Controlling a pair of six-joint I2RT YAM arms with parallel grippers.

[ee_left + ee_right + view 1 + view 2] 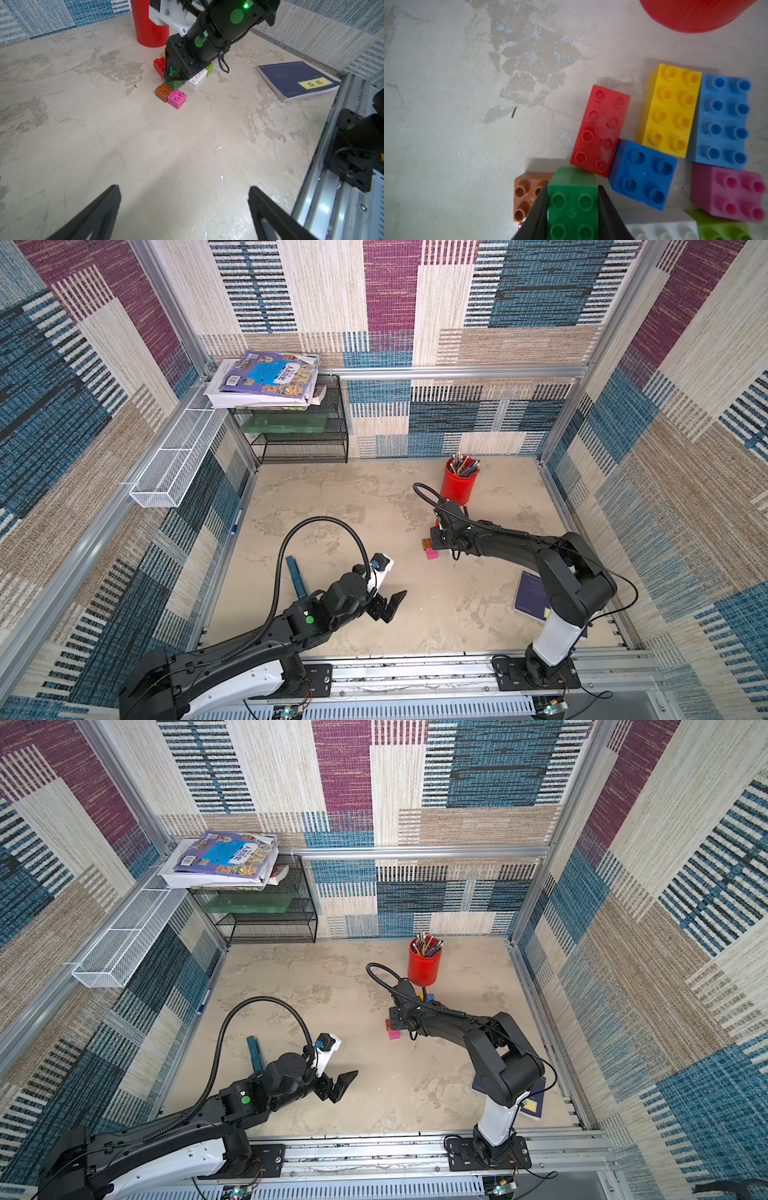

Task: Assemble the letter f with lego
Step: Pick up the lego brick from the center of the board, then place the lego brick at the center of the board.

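The lego lies in a loose cluster in front of the red cup. My right gripper reaches down into it at a slant, shut on a green brick, with a finger pressed on each side. Around it lie an orange brick, a red one, a blue one, yellow, light blue, pink, white and lime. I cannot tell whether the green brick is off the table. My left gripper hangs open over bare table, well short of the pink brick.
A red pen cup stands just behind the bricks. A dark blue notebook lies near the right arm's base. A blue tool lies by the left wall. A black wire shelf with books fills the back left corner.
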